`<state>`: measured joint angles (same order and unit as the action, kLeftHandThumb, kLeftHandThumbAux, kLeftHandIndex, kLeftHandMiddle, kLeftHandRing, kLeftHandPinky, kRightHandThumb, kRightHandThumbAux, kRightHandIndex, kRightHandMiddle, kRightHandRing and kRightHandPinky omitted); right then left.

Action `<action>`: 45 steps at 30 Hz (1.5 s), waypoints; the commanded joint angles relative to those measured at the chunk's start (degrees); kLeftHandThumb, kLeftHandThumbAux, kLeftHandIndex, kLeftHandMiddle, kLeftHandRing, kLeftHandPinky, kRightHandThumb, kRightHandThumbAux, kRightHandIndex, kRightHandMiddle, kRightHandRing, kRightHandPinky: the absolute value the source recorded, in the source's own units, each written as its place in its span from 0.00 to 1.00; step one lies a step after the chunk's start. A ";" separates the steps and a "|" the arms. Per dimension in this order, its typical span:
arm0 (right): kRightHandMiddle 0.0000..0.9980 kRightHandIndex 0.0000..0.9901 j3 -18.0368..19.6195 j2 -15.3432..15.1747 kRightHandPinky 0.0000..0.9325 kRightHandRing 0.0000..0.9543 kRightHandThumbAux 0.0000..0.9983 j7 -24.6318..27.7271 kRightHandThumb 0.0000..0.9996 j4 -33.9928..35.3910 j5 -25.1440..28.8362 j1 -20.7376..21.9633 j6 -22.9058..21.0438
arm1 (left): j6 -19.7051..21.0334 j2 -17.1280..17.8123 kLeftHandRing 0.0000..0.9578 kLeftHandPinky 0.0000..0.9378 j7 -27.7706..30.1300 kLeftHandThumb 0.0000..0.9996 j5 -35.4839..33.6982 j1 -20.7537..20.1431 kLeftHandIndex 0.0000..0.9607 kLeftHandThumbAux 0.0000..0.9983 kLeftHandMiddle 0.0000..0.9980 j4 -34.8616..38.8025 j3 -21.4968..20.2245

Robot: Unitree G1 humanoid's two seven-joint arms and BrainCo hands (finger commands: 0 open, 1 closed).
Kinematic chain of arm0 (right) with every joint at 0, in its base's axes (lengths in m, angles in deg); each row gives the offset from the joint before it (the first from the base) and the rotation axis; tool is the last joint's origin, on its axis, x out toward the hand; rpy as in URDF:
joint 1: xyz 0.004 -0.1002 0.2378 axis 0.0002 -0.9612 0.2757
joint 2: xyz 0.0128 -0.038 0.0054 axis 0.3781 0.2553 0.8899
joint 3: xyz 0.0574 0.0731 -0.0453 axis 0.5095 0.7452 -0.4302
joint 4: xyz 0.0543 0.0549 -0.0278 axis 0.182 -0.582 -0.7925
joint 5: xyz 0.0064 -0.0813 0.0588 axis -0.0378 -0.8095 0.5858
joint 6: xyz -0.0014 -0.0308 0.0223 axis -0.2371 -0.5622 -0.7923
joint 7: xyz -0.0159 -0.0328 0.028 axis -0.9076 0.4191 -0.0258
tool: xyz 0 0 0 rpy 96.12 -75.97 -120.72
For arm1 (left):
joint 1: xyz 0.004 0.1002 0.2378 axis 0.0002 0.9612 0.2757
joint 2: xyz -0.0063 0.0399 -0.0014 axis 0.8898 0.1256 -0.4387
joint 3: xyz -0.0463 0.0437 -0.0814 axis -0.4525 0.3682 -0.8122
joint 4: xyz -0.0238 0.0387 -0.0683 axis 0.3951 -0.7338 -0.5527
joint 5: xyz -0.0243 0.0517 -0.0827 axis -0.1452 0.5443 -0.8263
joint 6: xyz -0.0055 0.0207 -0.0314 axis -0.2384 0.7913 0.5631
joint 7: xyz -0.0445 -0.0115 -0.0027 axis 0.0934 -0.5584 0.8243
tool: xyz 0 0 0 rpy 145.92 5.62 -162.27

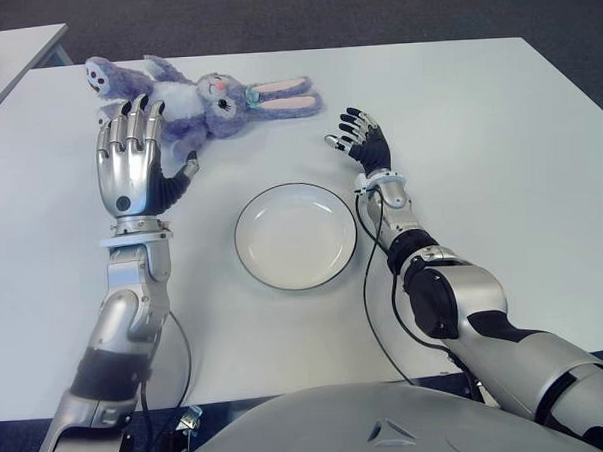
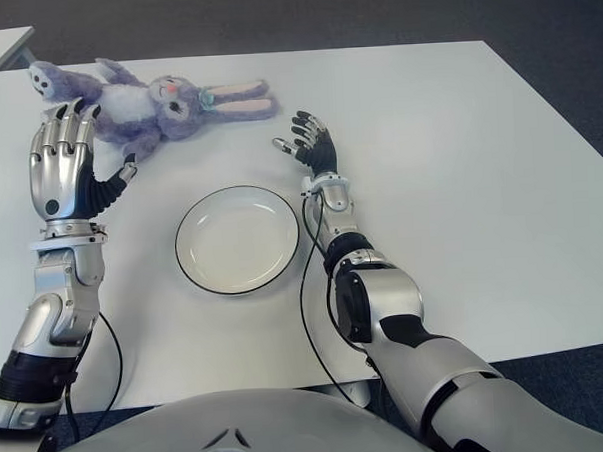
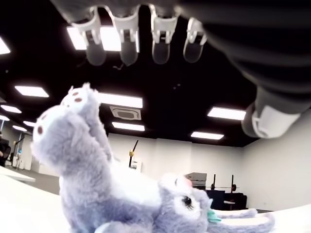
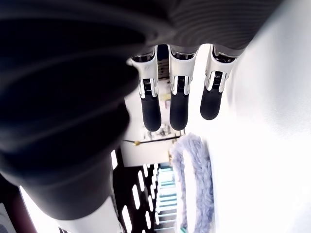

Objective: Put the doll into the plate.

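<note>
A purple and white plush bunny doll (image 1: 201, 98) lies on its side at the far left of the white table, its pink-lined ears pointing right. My left hand (image 1: 130, 158) hovers just in front of the doll's body, fingers extended and spread, holding nothing; the left wrist view shows the doll (image 3: 112, 194) below the open fingers (image 3: 127, 41). A white plate (image 1: 295, 234) with a dark rim sits empty at the table's middle front. My right hand (image 1: 362, 135) is open, just right of the ears and beyond the plate.
The white table (image 1: 477, 128) stretches wide to the right. Black cables (image 1: 370, 313) run along my right arm by the plate. Another table corner (image 1: 14, 48) stands at the far left, beyond a gap.
</note>
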<state>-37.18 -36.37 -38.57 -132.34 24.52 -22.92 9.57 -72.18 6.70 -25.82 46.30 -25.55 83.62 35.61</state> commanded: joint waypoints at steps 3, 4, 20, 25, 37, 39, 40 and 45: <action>0.22 0.18 0.77 5.03 0.21 0.20 0.93 -0.30 0.11 -6.97 0.31 -11.29 -7.49 | 1.96 -1.90 0.00 0.00 3.14 0.34 5.92 4.92 0.00 0.42 0.00 4.74 2.42; 0.22 0.18 0.78 5.02 0.21 0.20 0.93 -0.27 0.11 -6.97 0.32 -11.30 -7.49 | 2.31 -2.42 0.00 0.00 3.07 0.34 7.44 5.96 0.00 0.41 0.00 5.81 3.18; 0.22 0.17 0.66 4.68 0.20 0.20 0.93 -0.16 0.10 -7.00 0.12 -11.16 -7.63 | 1.04 0.47 0.00 0.00 6.84 0.29 14.01 2.59 0.00 0.39 0.01 6.59 1.96; 0.21 0.17 0.66 4.62 0.20 0.20 0.93 -0.17 0.10 -7.02 0.08 -11.11 -7.72 | -0.69 4.16 0.00 0.00 7.61 0.29 12.37 -2.28 0.00 0.39 0.02 1.33 -0.46; 0.21 0.17 0.63 4.58 0.19 0.19 0.93 -0.39 0.10 -7.03 0.03 -10.97 -8.02 | -6.86 10.22 0.00 0.00 3.08 0.28 8.92 -13.61 0.00 0.40 0.01 -15.65 -1.10; 0.21 0.17 0.62 4.56 0.19 0.19 0.93 -0.47 0.10 -7.03 0.02 -10.94 -8.07 | -7.28 10.52 0.00 0.00 2.59 0.28 8.72 -14.23 0.00 0.39 0.01 -16.34 -1.02; 0.21 0.17 0.58 4.54 0.19 0.19 0.93 -0.55 0.10 -7.04 -0.02 -10.92 -8.11 | -7.44 10.71 0.00 0.00 2.51 0.28 8.63 -14.50 0.00 0.39 0.01 -16.41 -1.03; 0.21 0.17 0.42 4.46 0.19 0.19 0.93 -0.71 0.10 -7.05 -0.23 -10.84 -8.16 | -7.97 11.41 0.00 0.00 2.45 0.29 8.18 -15.85 0.00 0.38 0.03 -16.89 -1.04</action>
<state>-37.21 -36.38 -38.59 -132.33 24.43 -22.88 9.33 -78.86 17.13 -22.30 55.41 -39.83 68.87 34.40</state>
